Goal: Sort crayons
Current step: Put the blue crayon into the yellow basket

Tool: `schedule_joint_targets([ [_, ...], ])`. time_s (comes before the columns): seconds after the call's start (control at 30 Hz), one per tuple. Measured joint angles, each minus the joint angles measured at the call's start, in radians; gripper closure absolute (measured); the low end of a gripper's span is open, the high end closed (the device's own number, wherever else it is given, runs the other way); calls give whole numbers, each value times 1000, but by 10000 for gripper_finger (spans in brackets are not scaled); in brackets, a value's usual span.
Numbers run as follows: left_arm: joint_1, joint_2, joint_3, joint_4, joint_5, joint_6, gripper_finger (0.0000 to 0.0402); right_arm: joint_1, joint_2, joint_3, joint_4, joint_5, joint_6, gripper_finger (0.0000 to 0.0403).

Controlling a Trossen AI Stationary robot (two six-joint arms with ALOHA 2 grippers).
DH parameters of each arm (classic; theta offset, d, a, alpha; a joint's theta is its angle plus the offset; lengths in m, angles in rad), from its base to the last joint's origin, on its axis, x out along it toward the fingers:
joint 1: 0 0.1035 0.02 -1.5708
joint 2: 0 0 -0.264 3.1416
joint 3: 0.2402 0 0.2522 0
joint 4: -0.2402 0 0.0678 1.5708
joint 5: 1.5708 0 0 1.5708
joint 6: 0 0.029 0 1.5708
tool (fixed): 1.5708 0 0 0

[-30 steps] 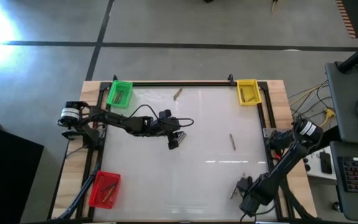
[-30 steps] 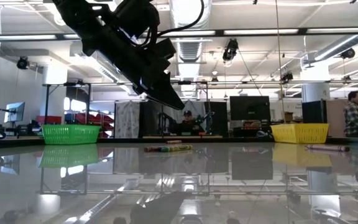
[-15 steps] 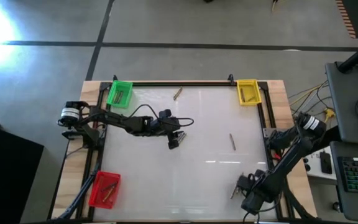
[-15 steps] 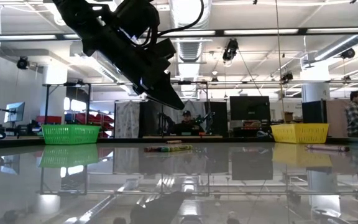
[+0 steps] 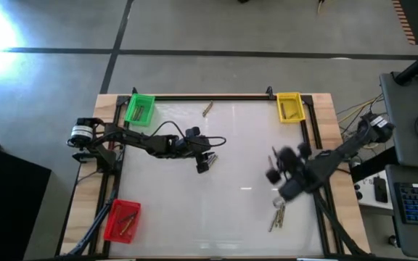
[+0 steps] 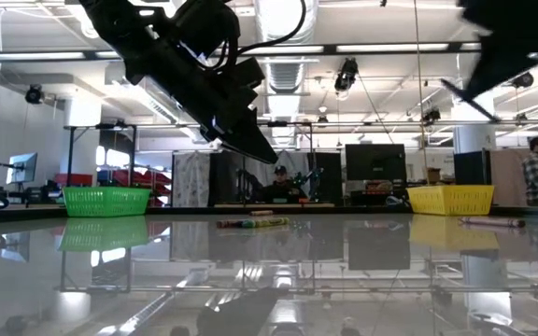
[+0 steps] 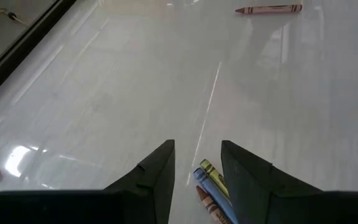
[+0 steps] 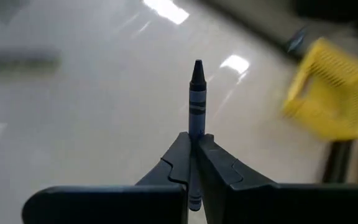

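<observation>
High view: the right gripper is seen at about 4 o'clock on the white table. A second ago it was low at the 5 o'clock edge beside a small cluster of crayons; that cluster is now left behind and the arm has swung inward and up. The left gripper is unchanged near table centre. A loose crayon lies at 12 o'clock; the green bin, yellow bin and red bin each hold crayons.

Low view: the left arm hangs at upper left; the right arm is now entering at upper right, where none was visible before.

Left wrist view: the left fingers are parted and hold nothing; a blue and yellow crayon group lies beneath them.

Right wrist view: the right fingers are clamped on a dark blue crayon, tip forward, with the yellow bin ahead. A pick is judged complete; transport to a bin is judged under way.
</observation>
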Motion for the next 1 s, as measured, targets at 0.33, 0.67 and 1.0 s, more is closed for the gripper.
schedule_joint_targets([
  [0.33, 3, 0, 0, -12, 0, 0, 288, -536, -64, -51, 8, 329, -162, 392],
  [0.67, 6, 0, 0, -36, 0, 3, 288, -1003, -23, -93, 392, 219, -685, 392],
  [1.0, 9, 0, 0, -96, 0, 22, 288, -1289, 38, -118, 694, 18, -1067, 392],
])
